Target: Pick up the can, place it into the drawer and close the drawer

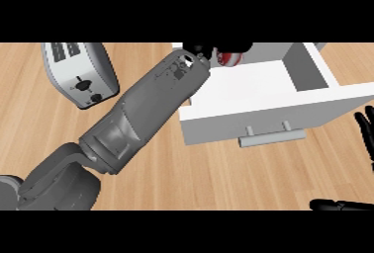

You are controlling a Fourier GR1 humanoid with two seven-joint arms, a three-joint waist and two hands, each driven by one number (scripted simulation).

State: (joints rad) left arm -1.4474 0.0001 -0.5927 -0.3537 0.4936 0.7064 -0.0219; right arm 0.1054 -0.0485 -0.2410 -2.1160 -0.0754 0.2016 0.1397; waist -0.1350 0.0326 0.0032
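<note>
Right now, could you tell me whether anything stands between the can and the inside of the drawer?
Nothing visible does. The left hand holds the can over the back of the open drawer, whose white interior lies bare below it.

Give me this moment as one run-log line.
left hand: curled on can, at drawer's far edge | drawer: open | right hand: open, resting right edge

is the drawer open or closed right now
Open: the drawer is pulled out, its white inside showing, with the handle at the front.

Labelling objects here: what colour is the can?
Red and white, the can seen in the head view, under the left hand.
</note>
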